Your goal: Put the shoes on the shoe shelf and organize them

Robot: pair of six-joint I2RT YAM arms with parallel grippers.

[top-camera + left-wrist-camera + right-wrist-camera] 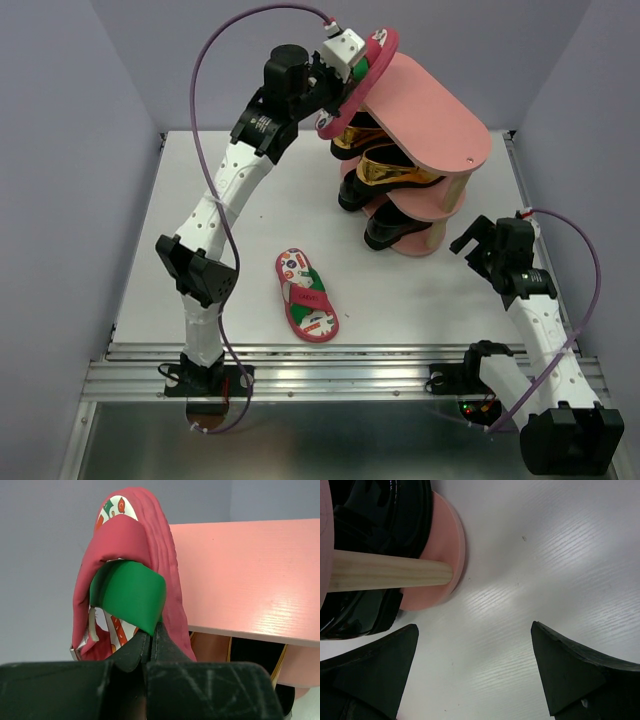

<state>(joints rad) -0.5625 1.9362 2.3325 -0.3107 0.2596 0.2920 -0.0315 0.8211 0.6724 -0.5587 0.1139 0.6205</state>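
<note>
- The left claw [151, 636] is clenched on the green strap [129, 592] of a pink flip-flop [150, 540], its jaws pinched together with only the strap between them.
- The flip-flop hangs from the claw on its edge, sole turned to the claw's right and printed footbed to its left.
- Just right of the claw lies the top board [250, 575] of the shoe shelf [440, 135]. The flip-flop's sole is hard against the board's end. I cannot tell whether it rests on the board.
- Below the claw, under that top board, two gold loafers [392, 166] fill the middle tier, and the black loafers [395, 230] sit lower down.
- Well below and behind the claw, the other flip-flop [306, 295] lies flat, footbed up, on the white table [200, 200], apart from the shelf.
- The right claw [475, 645] is spread wide with nothing in it, low over the table.
- Just ahead of it to its left are the shelf's bottom board [452, 555] and a wooden post [390, 572], with a black loafer [375, 510] beyond them.
</note>
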